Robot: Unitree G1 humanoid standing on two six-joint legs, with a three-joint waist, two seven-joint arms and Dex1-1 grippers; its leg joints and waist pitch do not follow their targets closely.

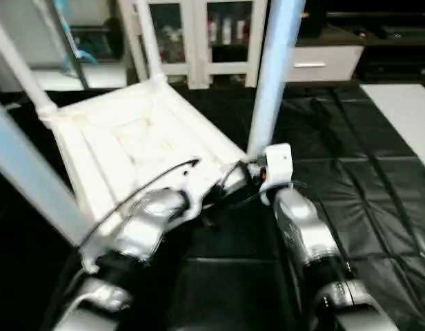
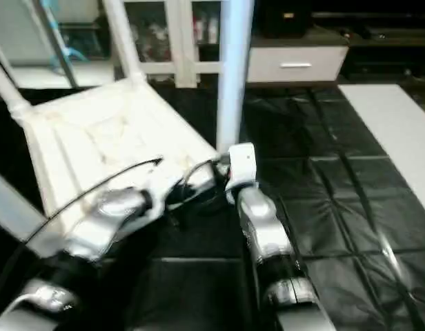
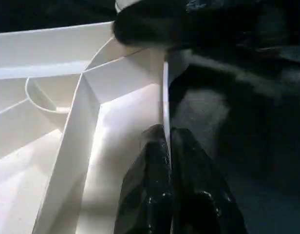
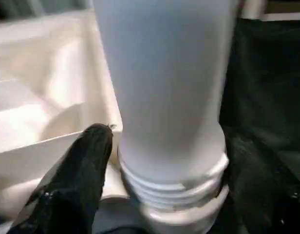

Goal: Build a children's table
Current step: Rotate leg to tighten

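Lying upside down on the black-covered work table (image 1: 350, 193), the white tabletop (image 1: 130, 145) is showing its ribbed underside to the head camera, with legs standing up out of its corner sockets. One leg (image 1: 273, 76) is rising at the corner nearest the robot's right arm, two more (image 1: 149, 38) (image 1: 19, 69) are standing at the far corners, and a fourth (image 1: 30, 183) is slanting up at the left edge of the head view.

The left gripper (image 3: 170, 161) is pinching the tabletop's thin outer rim (image 3: 165, 97) — its two black fingers (image 3: 145, 185) are pressing together on either side of that edge, just beside a round corner socket (image 3: 45, 100).

The right gripper (image 4: 159, 195) is sitting at the base of the near leg (image 4: 164, 83), where a ribbed collar (image 4: 174, 185) is meeting the tabletop. Its fingers are standing apart with the tube between them — one black finger (image 4: 77, 180) is lying against the collar on one side; whether they are actually clamping the leg cannot be told.

Behind the table, white cabinets (image 1: 192, 34) are lining the wall.
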